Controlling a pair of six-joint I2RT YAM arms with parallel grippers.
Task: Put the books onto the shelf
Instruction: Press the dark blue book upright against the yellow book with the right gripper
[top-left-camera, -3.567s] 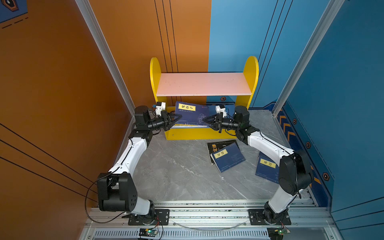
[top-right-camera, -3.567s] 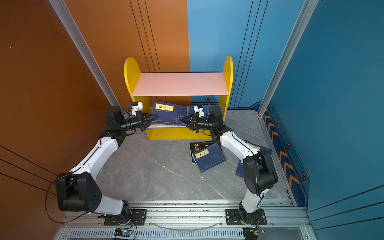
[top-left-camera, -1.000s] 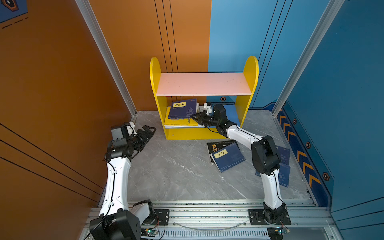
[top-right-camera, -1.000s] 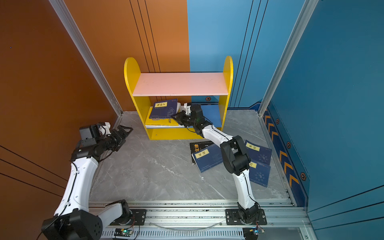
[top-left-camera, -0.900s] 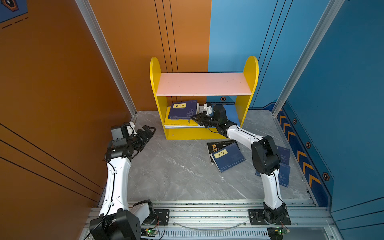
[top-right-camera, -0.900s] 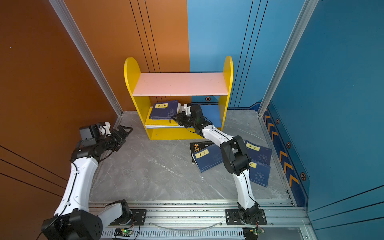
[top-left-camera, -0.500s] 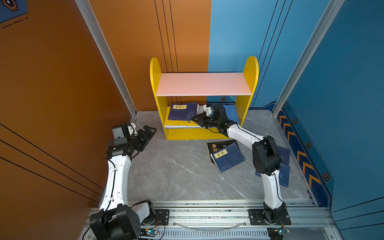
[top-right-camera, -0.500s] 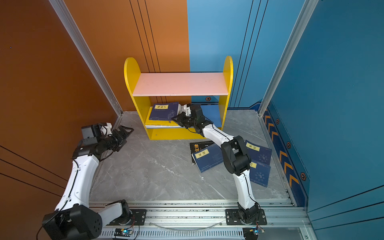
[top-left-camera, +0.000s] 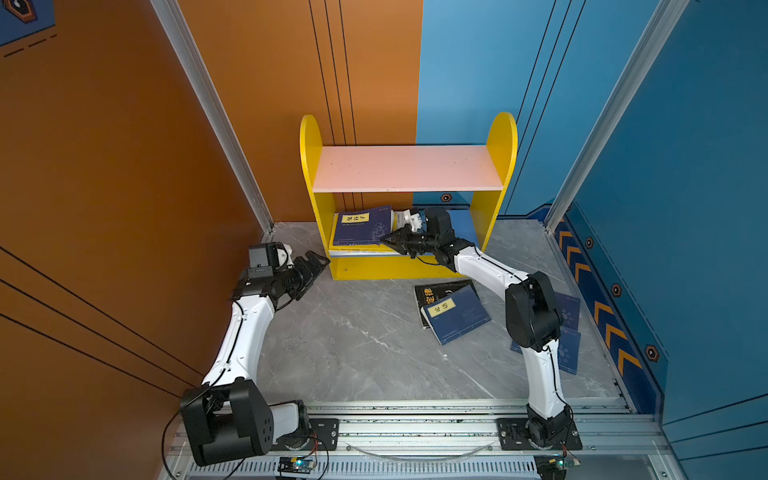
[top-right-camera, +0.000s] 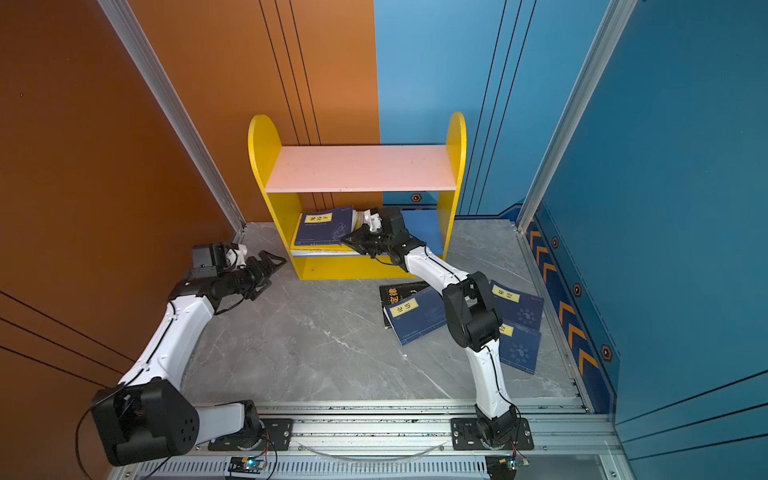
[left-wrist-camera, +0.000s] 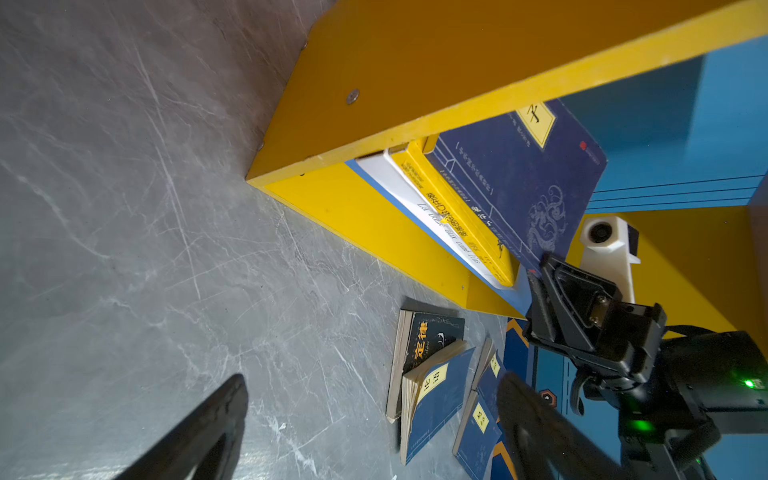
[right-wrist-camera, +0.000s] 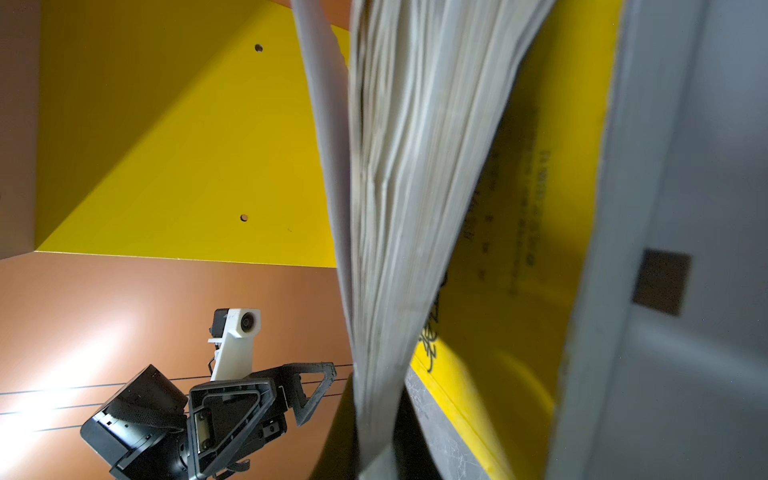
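Grey floor (top-left-camera: 353, 340), black book (top-left-camera: 440, 289) marked "定律"

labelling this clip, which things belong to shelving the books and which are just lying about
Job: shelf, navy book in right gripper, yellow book, white book, black book, navy floor book, two navy books beside right arm.
Lying about: circuit board, aluminium rail.

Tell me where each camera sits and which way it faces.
Top views: overhead from the front, looking down at shelf, floor, left arm, right arm.
Left wrist: beside the shelf, facing navy book and right gripper; own open fingers show.
Right wrist: inside the lower tier, facing the held book's pages and left gripper.
Shared: each wrist view shows the other gripper.
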